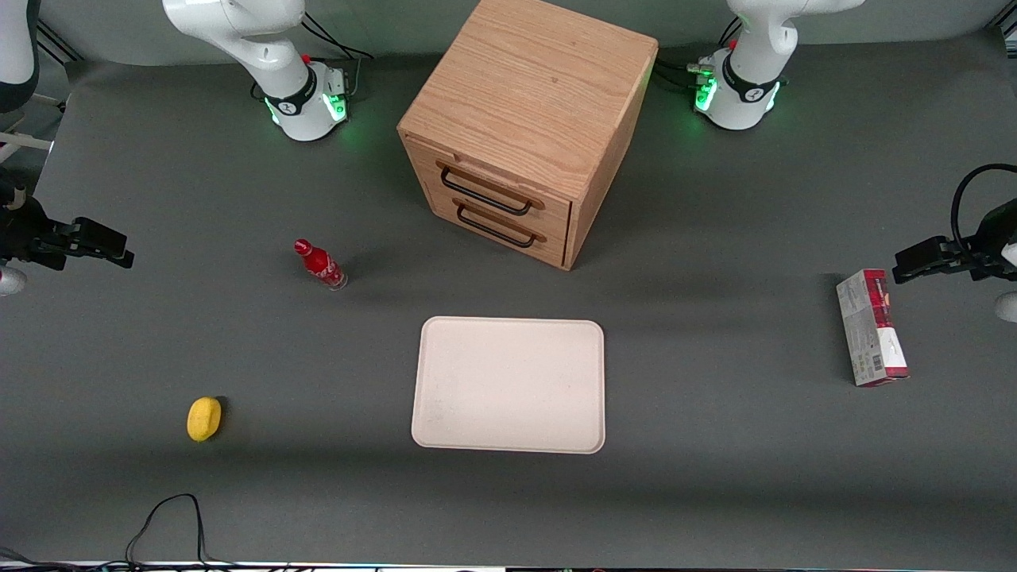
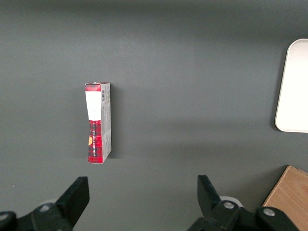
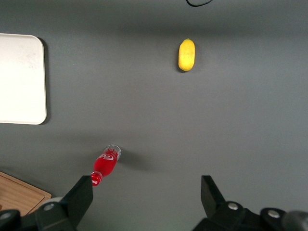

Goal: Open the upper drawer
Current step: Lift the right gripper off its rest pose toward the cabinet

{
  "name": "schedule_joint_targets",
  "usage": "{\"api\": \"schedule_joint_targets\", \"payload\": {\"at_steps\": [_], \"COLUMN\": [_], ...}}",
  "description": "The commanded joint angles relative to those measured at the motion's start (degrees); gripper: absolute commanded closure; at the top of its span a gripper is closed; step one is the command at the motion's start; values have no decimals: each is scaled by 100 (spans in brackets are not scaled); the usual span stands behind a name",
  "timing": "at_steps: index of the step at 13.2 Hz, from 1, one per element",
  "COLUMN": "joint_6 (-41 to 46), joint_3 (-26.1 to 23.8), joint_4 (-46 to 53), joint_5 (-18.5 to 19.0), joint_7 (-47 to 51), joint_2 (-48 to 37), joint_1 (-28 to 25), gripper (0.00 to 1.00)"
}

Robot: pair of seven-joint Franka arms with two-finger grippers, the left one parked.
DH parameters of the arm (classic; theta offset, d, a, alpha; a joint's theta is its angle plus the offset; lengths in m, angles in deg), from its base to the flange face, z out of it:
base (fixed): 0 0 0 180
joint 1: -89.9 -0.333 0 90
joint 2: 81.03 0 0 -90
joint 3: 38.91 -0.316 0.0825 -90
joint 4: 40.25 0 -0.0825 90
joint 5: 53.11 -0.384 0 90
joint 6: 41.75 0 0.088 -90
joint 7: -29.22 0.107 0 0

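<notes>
My gripper (image 3: 147, 197) hangs open above the grey worktop (image 1: 715, 477), well apart from the shut upper drawer (image 1: 496, 191).

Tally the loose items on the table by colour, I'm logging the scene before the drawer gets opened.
Red: 2, bottle and carton
Yellow: 1, lemon
Cream: 1, tray
Total: 4
Upper drawer is closed; gripper open, far off toward the working arm's end.
</notes>
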Motion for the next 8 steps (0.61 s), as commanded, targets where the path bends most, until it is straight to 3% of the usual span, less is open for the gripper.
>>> {"api": "schedule_joint_targets", "payload": {"at_steps": [1,8], "joint_6": [9,132], "joint_3": [70,52], "joint_4": [-3,50], "joint_5": [97,36], "joint_7": [-84,-197], "joint_2": [-14,-5], "joint_1": [-72,-98], "gripper": [0,0]}}
